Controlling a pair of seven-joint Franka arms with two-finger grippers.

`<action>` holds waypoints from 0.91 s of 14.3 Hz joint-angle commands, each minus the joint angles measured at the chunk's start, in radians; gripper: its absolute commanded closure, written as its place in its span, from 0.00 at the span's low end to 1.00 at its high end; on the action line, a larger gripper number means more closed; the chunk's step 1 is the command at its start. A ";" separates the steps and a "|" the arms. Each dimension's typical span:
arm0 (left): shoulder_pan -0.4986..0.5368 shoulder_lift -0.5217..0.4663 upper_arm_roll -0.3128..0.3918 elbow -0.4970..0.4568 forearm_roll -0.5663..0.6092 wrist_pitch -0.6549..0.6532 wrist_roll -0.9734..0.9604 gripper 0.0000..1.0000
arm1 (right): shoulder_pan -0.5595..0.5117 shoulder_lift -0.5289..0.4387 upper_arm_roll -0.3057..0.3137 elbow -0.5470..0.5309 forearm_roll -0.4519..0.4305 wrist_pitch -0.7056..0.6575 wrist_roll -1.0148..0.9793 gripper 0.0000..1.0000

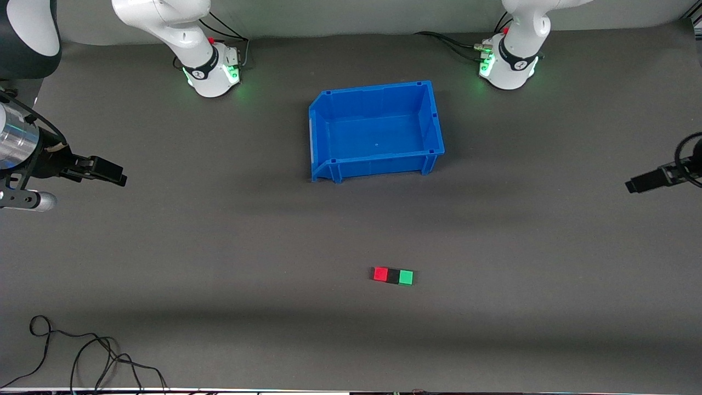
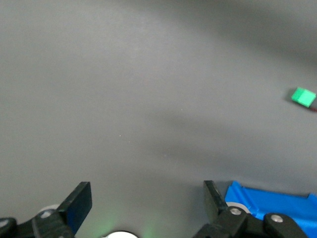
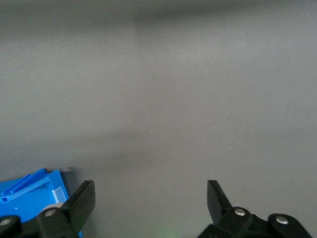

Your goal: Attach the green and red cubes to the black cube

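Note:
The red cube (image 1: 380,274), the black cube (image 1: 392,275) and the green cube (image 1: 406,277) lie in one touching row on the grey mat, black in the middle, nearer to the front camera than the blue bin (image 1: 375,129). The green cube also shows in the left wrist view (image 2: 303,96). My right gripper (image 1: 118,176) hangs high over the right arm's end of the table, open and empty (image 3: 151,196). My left gripper (image 1: 630,186) hangs high over the left arm's end, open and empty (image 2: 148,198). Both are far from the cubes.
The blue bin is empty and stands between the two arm bases; its corner shows in the left wrist view (image 2: 267,198) and the right wrist view (image 3: 29,191). A loose black cable (image 1: 82,351) lies at the front edge toward the right arm's end.

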State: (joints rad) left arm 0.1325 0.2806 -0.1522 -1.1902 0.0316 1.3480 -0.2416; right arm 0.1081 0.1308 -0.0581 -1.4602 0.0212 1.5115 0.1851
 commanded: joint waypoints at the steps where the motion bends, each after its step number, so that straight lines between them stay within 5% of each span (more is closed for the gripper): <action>1: 0.006 -0.063 0.013 -0.100 0.016 0.037 0.126 0.00 | 0.005 -0.003 -0.003 0.014 -0.017 -0.016 -0.024 0.00; 4: 0.007 -0.150 0.034 -0.236 0.013 0.123 0.244 0.00 | 0.002 -0.005 -0.003 0.014 -0.017 -0.017 -0.035 0.00; 8: -0.186 -0.205 0.234 -0.298 0.001 0.149 0.268 0.00 | -0.004 0.006 -0.005 0.012 -0.017 -0.005 -0.062 0.00; 13: -0.201 -0.219 0.218 -0.302 0.004 0.151 0.272 0.00 | -0.002 0.006 -0.005 0.014 -0.017 -0.005 -0.061 0.00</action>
